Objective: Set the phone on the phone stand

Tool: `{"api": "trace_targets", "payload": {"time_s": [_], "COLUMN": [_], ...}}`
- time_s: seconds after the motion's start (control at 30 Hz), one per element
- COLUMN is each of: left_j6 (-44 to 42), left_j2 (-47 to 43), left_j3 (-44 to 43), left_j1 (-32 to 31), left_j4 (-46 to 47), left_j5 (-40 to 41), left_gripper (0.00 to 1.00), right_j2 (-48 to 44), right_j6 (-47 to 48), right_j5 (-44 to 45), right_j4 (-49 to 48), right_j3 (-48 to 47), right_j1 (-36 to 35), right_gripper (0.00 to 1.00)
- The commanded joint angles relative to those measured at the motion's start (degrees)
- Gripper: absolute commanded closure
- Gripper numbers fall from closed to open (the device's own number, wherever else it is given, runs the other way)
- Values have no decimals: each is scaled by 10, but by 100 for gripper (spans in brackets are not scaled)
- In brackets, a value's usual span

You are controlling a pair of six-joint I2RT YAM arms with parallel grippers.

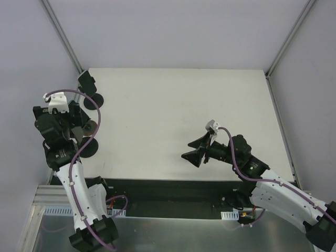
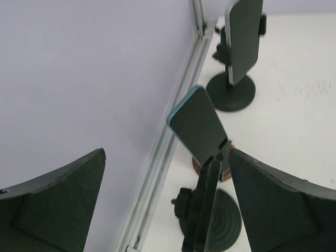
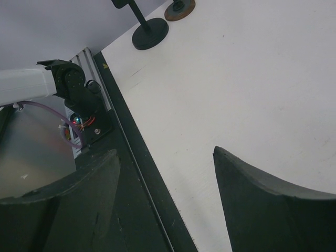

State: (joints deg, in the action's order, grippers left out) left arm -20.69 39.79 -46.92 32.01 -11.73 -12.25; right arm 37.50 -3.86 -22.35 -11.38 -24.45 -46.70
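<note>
A dark phone with a teal edge [image 2: 198, 126] leans tilted on the cradle of a black phone stand [image 2: 207, 210], which has a round base on the white table. My left gripper [image 2: 167, 157] is open short of them. Its fingers [image 2: 63, 205] stand wide apart and do not touch the phone. In the top view the left gripper [image 1: 79, 128] is at the table's left edge, above that stand's base [image 1: 90, 150]. My right gripper [image 1: 197, 149] hovers open and empty near the table's front edge [image 3: 165, 157].
Behind stands a second black stand [image 2: 231, 93] carrying another dark phone [image 2: 242, 37], near the back left corner [image 1: 89, 86]. A small brown disc [image 2: 224, 172] lies between the two stands. A metal frame rail [image 2: 178, 105] and a pale wall run along the left.
</note>
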Motion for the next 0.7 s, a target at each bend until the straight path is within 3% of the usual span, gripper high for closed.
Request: {"api": "trace_targets", "payload": {"time_s": [0.0,0.23,0.37,0.4,0.47,0.53,0.67], "left_j6": [119,195,261,264,249,219,197], "left_j2": [-16,-15,4,5,7,4,-9], "left_j3": [-55,-125,-121,-115,-99,-93,-101], "left_j1": [-62,-199,-290,-342,-402,-481,-551], "left_j4": [59,30,30,35,47,51,59], "left_j5": [169,97,37,36,68,100,92], "left_gripper": [1,1,1,1,1,1,1], "right_j2": [-5,-56,-115,-142,-169,-213,-248], "right_j6": [-2,-2,26,29,52,50,55], "right_j5": [64,379,440,455,485,494,518], "right_j4": [-1,175,276,322,363,404,449], "right_j3": [2,-37,-79,-90,-130,-157,-233], "right_j1": [1,5,6,6,5,6,6], "right_gripper": [26,22,18,16,4,0,3]}}
